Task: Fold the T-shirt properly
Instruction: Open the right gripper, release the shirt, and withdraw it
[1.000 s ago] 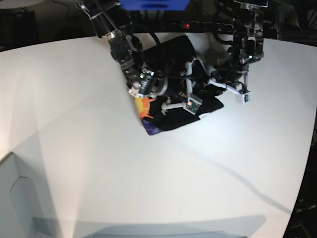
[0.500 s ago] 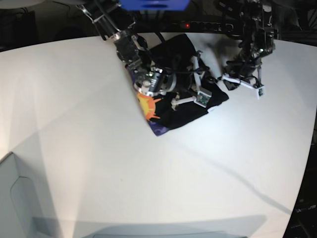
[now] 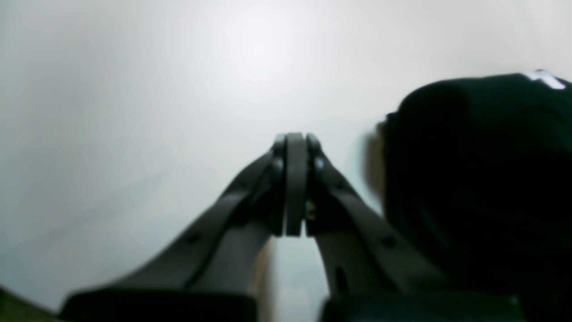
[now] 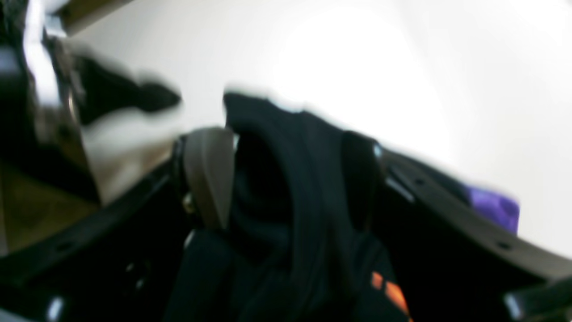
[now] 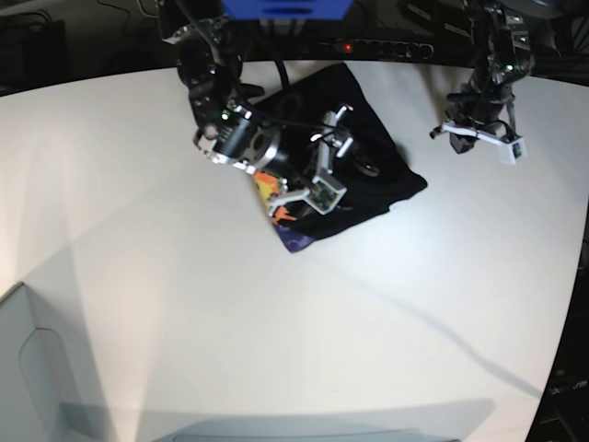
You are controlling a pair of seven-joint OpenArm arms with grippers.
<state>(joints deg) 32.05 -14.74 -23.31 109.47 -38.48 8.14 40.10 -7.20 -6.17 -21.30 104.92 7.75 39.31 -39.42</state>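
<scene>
The T-shirt (image 5: 377, 170) lies folded as a black bundle at the back of the white table, its orange sun and purple print (image 5: 281, 207) showing at the near-left corner. My right gripper (image 5: 317, 157) hovers over the bundle's left part, open. In the right wrist view its fingers (image 4: 208, 179) stand wide apart with a ridge of T-shirt (image 4: 308, 214) cloth between them. My left gripper (image 5: 479, 136) hangs off the bundle to the right, above bare table. In the left wrist view the left gripper (image 3: 295, 147) is shut on nothing, the T-shirt (image 3: 469, 179) beside it.
The round white table (image 5: 276, 322) ends at a dark edge on the right. Dark equipment with a red light (image 5: 346, 46) lines the back. A pale grey bin (image 5: 28, 368) sits at the near-left corner.
My right gripper has opened wide and swung left over the bundle. The left arm has lifted off the shirt's right corner and drawn away to the back right, staying shut.
</scene>
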